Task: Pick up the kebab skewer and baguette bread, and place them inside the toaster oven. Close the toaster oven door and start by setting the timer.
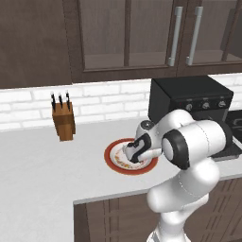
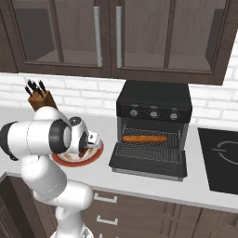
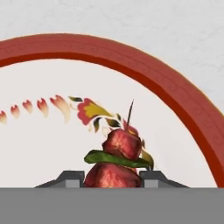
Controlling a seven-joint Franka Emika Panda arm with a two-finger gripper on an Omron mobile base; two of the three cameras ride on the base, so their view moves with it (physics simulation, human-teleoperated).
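The two-finger gripper (image 3: 112, 178) brackets the short red-meat kebab skewer (image 3: 119, 153), whose stick runs straight ahead between its fingertips; whether clenched cannot be told.

kebab skewer (image 3: 117, 155) bottom cut off, fingers (image 3: 70, 178) mostly hidden

Red-rimmed plate (image 1: 109, 156) on grey counter (image 1: 42, 160), knife block (image 1: 63, 120) near brick backsplash (image 1: 104, 101), black cooktop (image 2: 223, 158)

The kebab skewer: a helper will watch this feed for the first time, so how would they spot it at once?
Find the black toaster oven on the counter; on its knife-block side lies a red-rimmed plate. On that plate, between the fingertips of the gripper, lies the kebab skewer: dark red chunks on a thin pointed stick, unlike the painted pattern around it.
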